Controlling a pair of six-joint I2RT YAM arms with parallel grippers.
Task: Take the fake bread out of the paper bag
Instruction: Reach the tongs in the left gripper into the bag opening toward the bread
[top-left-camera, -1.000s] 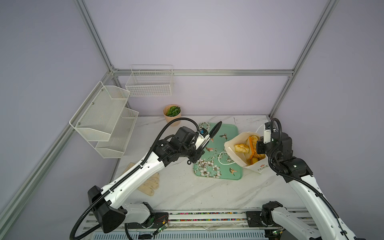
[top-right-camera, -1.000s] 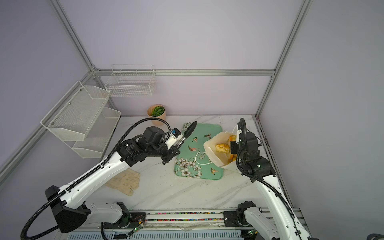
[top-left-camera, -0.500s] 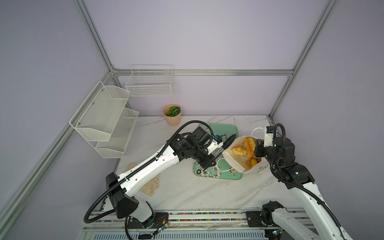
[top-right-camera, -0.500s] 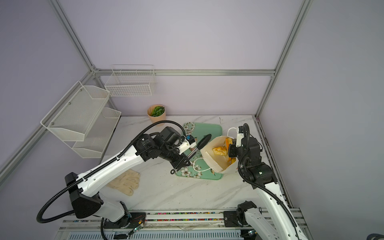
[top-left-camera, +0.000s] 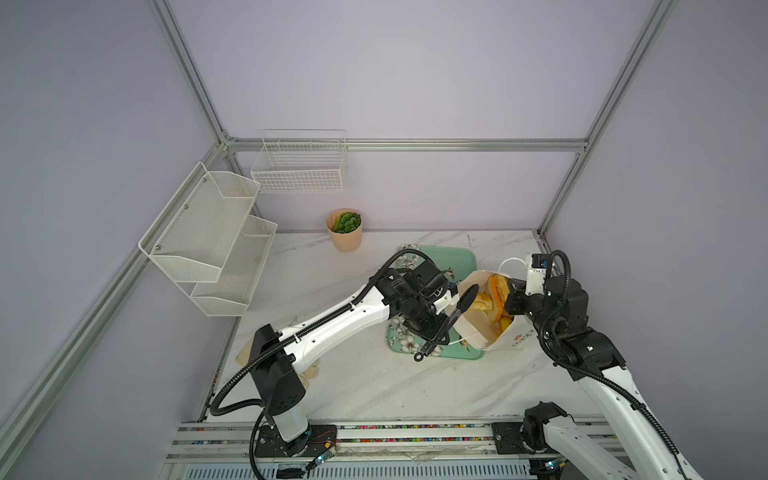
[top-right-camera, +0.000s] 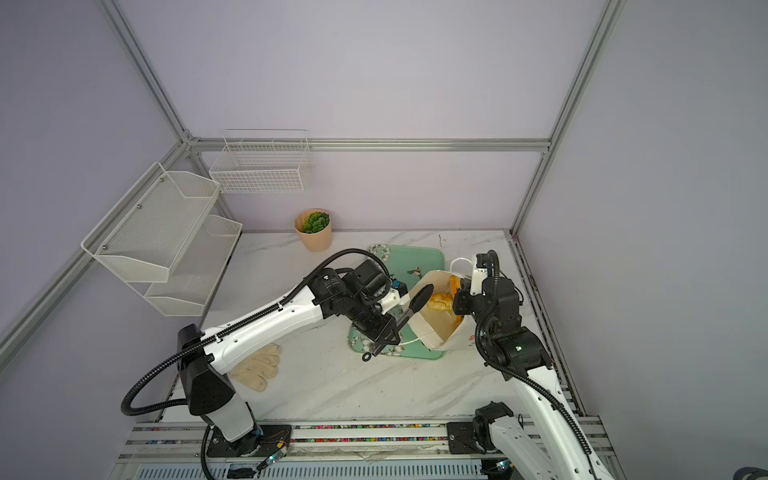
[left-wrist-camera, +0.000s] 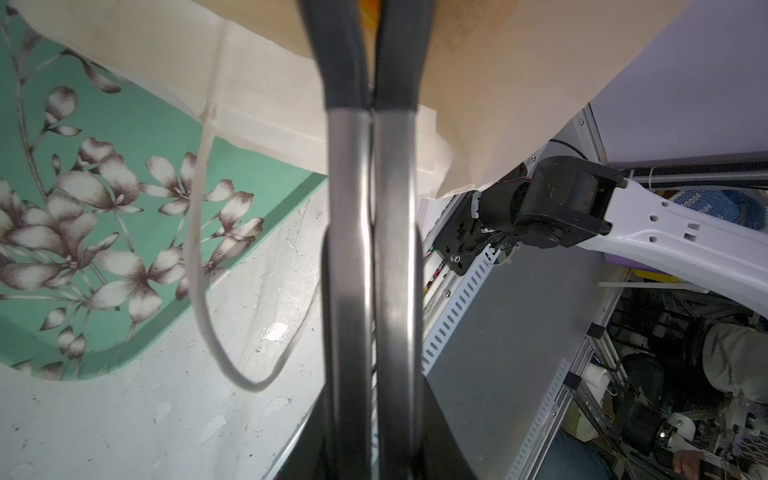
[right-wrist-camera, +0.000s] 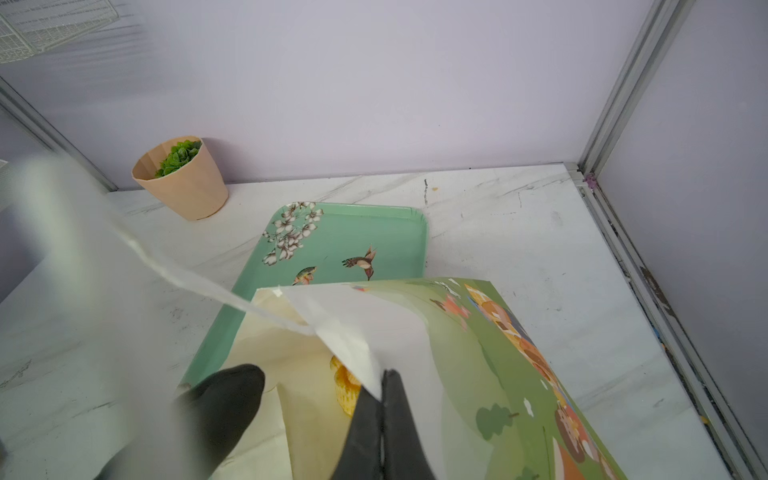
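1. left arm (top-left-camera: 332, 328): stretched low across the tabletop, wrist rolled; left gripper (top-left-camera: 434, 330) clamped on tongs (top-left-camera: 463, 301).
2. right arm (top-left-camera: 598, 357): elbow bent, forearm reaching inward; right gripper (right-wrist-camera: 383, 388) pinched shut on paper bag (right-wrist-camera: 478, 353) rim.

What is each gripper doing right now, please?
The left gripper is shut on the tongs.
The right gripper is shut on the paper bag at its rim.
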